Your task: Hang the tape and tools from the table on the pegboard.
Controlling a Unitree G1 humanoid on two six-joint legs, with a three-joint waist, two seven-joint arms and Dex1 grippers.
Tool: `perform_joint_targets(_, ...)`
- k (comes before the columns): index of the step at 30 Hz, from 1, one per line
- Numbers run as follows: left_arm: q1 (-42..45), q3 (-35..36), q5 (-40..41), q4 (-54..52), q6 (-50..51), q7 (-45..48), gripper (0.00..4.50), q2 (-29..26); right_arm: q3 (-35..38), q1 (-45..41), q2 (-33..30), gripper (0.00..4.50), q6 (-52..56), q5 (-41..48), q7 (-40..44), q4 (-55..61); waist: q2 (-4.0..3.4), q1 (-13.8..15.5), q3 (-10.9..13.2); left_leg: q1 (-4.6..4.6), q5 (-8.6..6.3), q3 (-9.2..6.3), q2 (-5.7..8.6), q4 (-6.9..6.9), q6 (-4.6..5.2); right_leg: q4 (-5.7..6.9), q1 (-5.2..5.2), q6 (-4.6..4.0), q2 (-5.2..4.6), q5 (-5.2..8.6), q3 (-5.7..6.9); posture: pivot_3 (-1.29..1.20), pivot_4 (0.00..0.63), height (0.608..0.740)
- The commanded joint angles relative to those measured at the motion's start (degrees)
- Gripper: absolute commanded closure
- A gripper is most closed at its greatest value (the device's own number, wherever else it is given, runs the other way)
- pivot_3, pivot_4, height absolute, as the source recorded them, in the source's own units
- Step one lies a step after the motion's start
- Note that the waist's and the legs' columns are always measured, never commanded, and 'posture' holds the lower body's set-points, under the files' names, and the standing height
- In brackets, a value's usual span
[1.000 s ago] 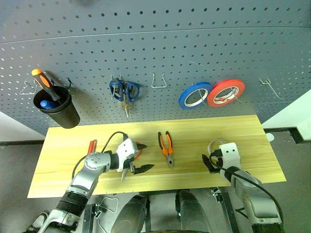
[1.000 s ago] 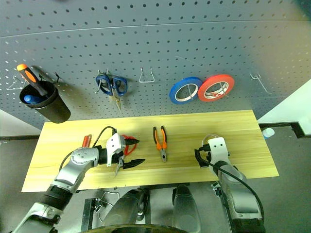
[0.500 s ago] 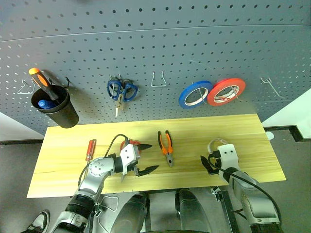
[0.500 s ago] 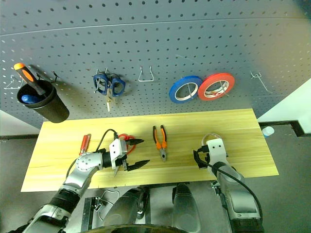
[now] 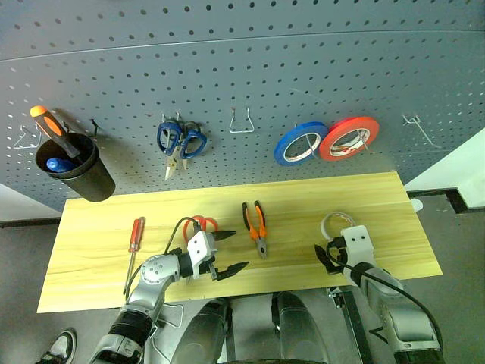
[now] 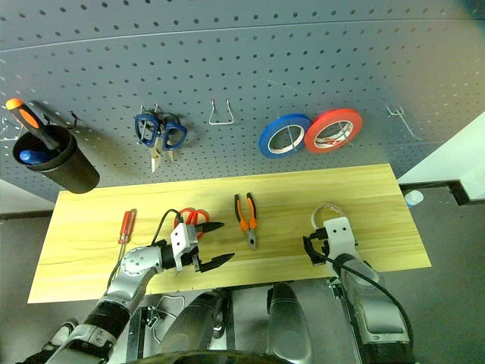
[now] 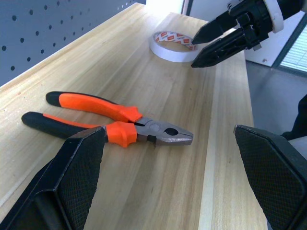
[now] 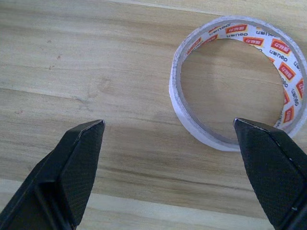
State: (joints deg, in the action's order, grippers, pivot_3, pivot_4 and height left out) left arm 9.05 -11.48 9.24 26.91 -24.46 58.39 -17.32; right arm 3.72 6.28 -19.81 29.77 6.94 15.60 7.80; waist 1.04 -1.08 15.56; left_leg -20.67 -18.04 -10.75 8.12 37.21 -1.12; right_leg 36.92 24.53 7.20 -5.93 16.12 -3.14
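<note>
The whitish tape [image 8: 230, 76] lies flat on the table [image 5: 98, 265] at the right. My right gripper [image 8: 168, 123] hovers open just in front of it, with nothing between its fingers. The orange-and-black pliers [image 7: 115, 127] lie mid-table. My left gripper [image 5: 236, 250] is open and empty, low over the wood, pointing at the pliers from the left. The red-handled scissors [image 5: 201, 224] lie just behind the left gripper. Further left lies the small red screwdriver [image 5: 135, 233]. The pegboard [image 5: 250, 68] rises behind the table, with a free hook [image 5: 241, 121] above the pliers.
Blue-handled scissors [image 5: 180, 140], a blue roll [image 5: 301, 144] and a red roll [image 5: 348, 139] hang on the board. At its left, a black cup [image 5: 76, 173] holds an orange-and-black screwdriver [image 5: 51, 129]. Another bare hook [image 5: 420, 129] sits far right.
The view tipped down a little. My left gripper drew back toward the front edge, uncovering the red scissors and screwdriver. The blue scissors hang at a different tilt. The right gripper moved slightly down and toward the front edge.
</note>
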Motion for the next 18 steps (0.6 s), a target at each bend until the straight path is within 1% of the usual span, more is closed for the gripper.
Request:
perform_joint_targets(1,-1.1,0.4,0.7,-1.4,-0.7,0.1,0.05,0.0,0.1,-0.7,0.1,0.0,0.5,-0.3,-0.3,1.3,0.0,0.0,0.0,-0.02,0.0,0.0,0.0,0.0,0.0,0.0,0.02,0.0,0.0,0.0,0.0,-0.06,0.332,0.727)
perform_joint_targets(11,-3.4,0.1,1.2,-5.2,1.6,0.4,0.05,-0.6,-1.1,-5.0,0.2,0.0,0.2,-0.8,0.1,-3.0,-0.04,0.0,0.2,-0.26,0.01,0.0,0.0,0.03,-0.01,0.02,0.23,0.0,0.0,0.0,0.01,-0.05,0.337,0.727)
perform_joint_targets(15,-4.0,0.1,1.4,-6.6,2.6,0.3,0.05,-0.9,-1.6,-5.6,0.1,0.0,1.2,-0.9,0.6,-4.0,-0.04,0.0,0.2,-0.64,0.02,-0.01,0.0,0.16,-0.03,0.08,0.55,0.0,-0.01,-0.01,0.03,-0.05,0.341,0.727)
perform_joint_targets(18,-4.3,0.1,1.4,-7.6,3.3,0.3,0.05,-1.1,-1.9,-5.6,0.0,0.0,2.6,-1.0,0.8,-4.7,-0.04,0.0,0.2,-0.71,0.02,0.0,0.01,0.18,-0.03,0.09,0.62,0.0,-0.02,-0.01,0.03,-0.05,0.344,0.727)
